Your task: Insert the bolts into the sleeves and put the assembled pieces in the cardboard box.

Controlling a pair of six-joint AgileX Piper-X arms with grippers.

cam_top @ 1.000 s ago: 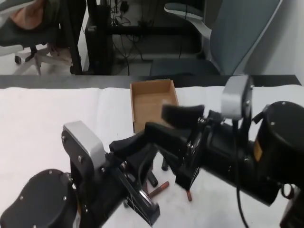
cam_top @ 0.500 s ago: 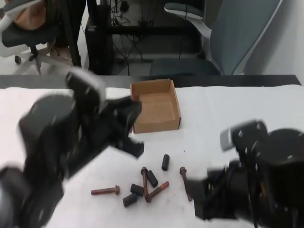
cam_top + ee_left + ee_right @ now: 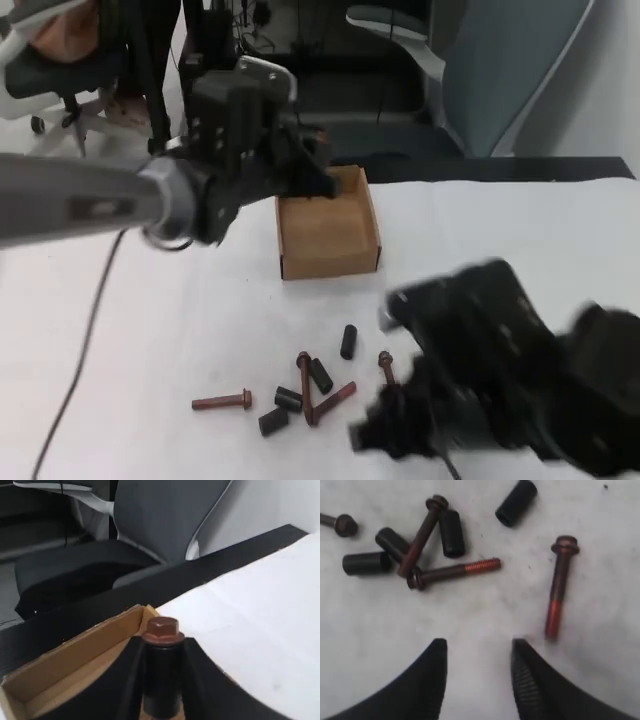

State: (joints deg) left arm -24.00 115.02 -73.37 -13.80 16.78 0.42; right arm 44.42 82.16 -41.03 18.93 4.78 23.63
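While the left gripper (image 3: 162, 685) is clamping an assembled piece (image 3: 161, 655), black sleeve topped by a brown hex bolt head, above the cardboard box (image 3: 75, 655), the right gripper (image 3: 477, 680) is hanging open-fingered over loose reddish bolts (image 3: 560, 585) and black sleeves (image 3: 516, 502) lying on white cloth (image 3: 610, 645).

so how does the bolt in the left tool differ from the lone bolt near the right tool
The held bolt sits in a black sleeve, only its head showing; the lone bolt is bare, threads exposed. The held bolt is carried in the left tool by the cardboard box; the lone bolt lies loose on the white cloth before the open right tool. Both have brown heads.
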